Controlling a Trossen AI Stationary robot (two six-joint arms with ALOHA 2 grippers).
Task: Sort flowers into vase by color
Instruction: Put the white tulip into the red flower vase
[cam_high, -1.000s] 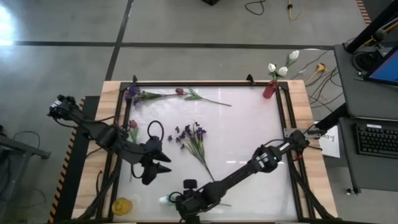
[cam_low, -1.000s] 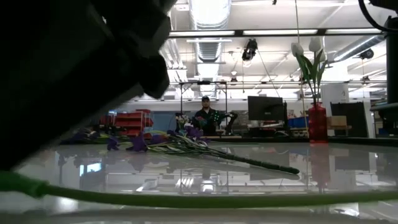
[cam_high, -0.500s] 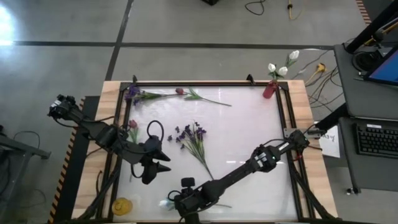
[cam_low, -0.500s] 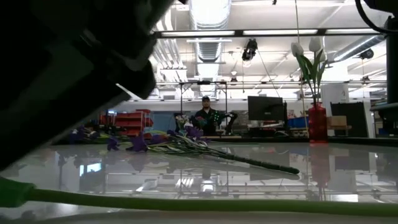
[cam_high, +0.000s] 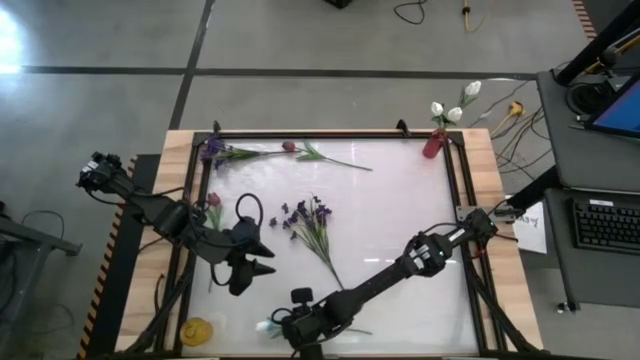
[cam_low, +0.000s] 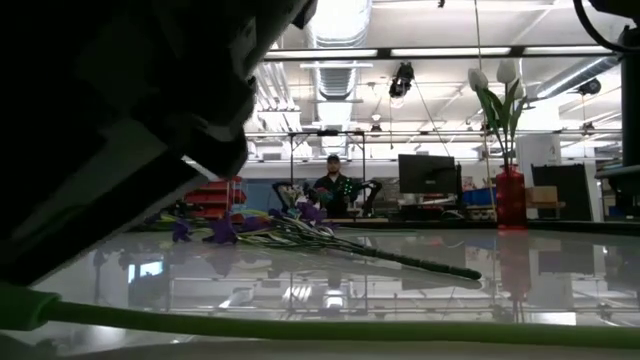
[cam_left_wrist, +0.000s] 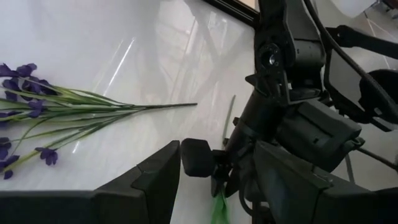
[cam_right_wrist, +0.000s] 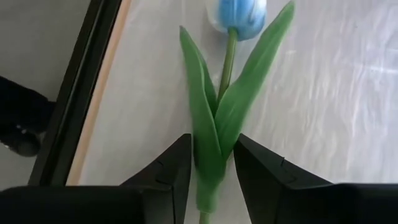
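Observation:
A blue tulip (cam_high: 268, 326) lies at the table's near edge. Its bud (cam_right_wrist: 242, 18) and green leaves (cam_right_wrist: 214, 118) show in the right wrist view, and its long stem (cam_low: 300, 325) lies flat on the table. My right gripper (cam_high: 287, 322) (cam_right_wrist: 212, 140) is closing on it. My left gripper (cam_high: 270, 262) (cam_left_wrist: 217, 146) hovers open just to the far-left of it and touches nothing. A purple spray (cam_high: 310, 222) (cam_left_wrist: 50, 112) lies mid-table. A red vase (cam_high: 432, 145) (cam_low: 510, 200) at the far right corner holds white tulips. My right gripper is closing its two fingers on the blue tulip's leaves (cam_right_wrist: 211, 155), a little below the bud. The fingers slant down from the table's right and lie along the stem. The bud lies past the fingertips and the stem rests on the table.
A purple flower (cam_high: 215, 150) and a pink-red bud (cam_high: 289, 147) on long stems lie along the far edge. Another pink-red flower (cam_high: 213, 205) lies by the left arm. A yellow object (cam_high: 197, 330) sits at the near left corner. A black frame (cam_high: 330, 134) rims the table. A person sits far beyond it.
My right gripper has shifted a little at the near edge, and the tulip's bud end has moved slightly along the table with it. My left arm has kept still.

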